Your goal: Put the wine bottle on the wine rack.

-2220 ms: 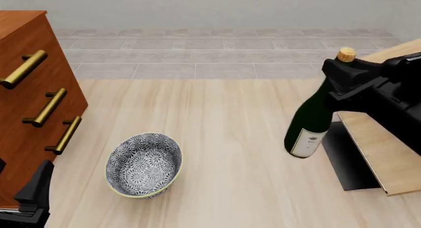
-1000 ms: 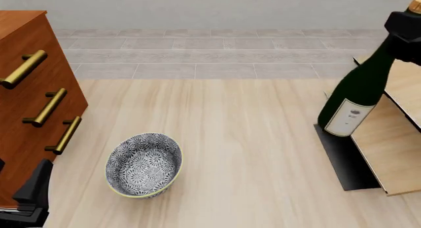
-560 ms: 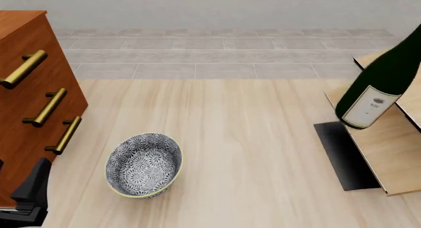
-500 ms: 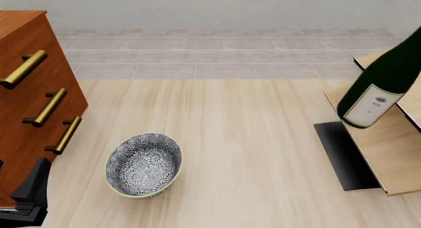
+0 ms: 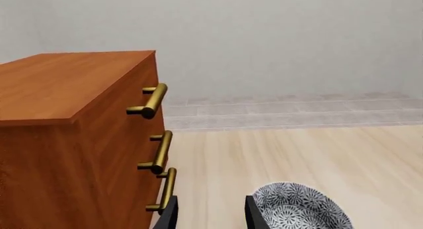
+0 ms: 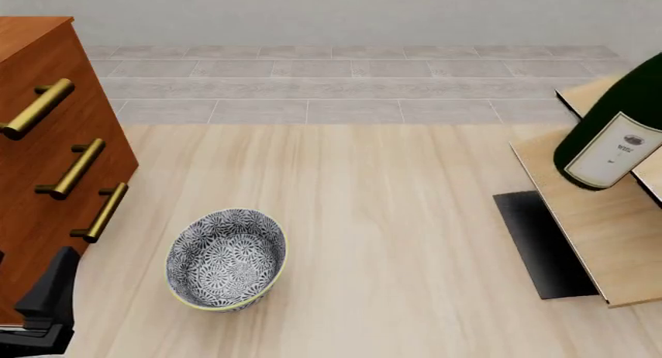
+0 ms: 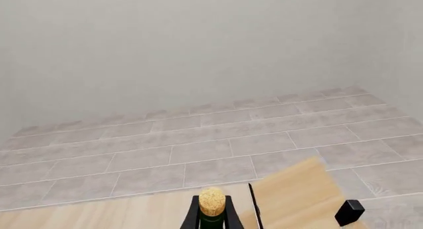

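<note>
Since a moment ago I've carried the wine bottle (image 6: 616,133) further to the frame's right edge, tilted over the wine rack (image 6: 587,218), my right hand (image 7: 212,216) closed on its neck, so lowering comes next, I judge.

On my right wrist cam the wine bottle (image 7: 212,209) cork sits pinched between the right gripper (image 7: 212,215) fingers, wine rack (image 7: 290,197) panel just beyond.
</note>
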Tool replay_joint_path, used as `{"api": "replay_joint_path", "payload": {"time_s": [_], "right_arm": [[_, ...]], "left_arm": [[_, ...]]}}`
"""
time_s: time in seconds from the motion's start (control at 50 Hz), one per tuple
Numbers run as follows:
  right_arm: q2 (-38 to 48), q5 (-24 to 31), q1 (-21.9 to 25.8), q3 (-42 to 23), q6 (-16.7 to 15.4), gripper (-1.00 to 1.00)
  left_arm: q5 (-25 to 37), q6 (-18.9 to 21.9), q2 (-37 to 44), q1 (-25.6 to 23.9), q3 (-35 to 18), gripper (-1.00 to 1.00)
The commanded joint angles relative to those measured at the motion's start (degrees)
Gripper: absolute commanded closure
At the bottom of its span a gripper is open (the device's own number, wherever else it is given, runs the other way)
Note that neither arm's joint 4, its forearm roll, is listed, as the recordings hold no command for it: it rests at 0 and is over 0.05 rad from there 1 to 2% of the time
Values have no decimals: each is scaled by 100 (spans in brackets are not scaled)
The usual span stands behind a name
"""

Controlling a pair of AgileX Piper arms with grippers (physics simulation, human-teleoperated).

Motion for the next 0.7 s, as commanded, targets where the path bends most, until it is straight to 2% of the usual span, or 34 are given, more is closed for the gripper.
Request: {"api": "replay_joint_path", "payload": {"time_s": [0.02,0.32,0.7], "right_arm": [[-52,275,-253,-305,200,100],[47,498,-714,-575,337,100],[148,446,-1202,-532,572,100]], "left_arm": [[7,12,0,-32,0,-100],[-43,14,1,-75,0,-100],[-29,9,0,-44,0,-100]]}}
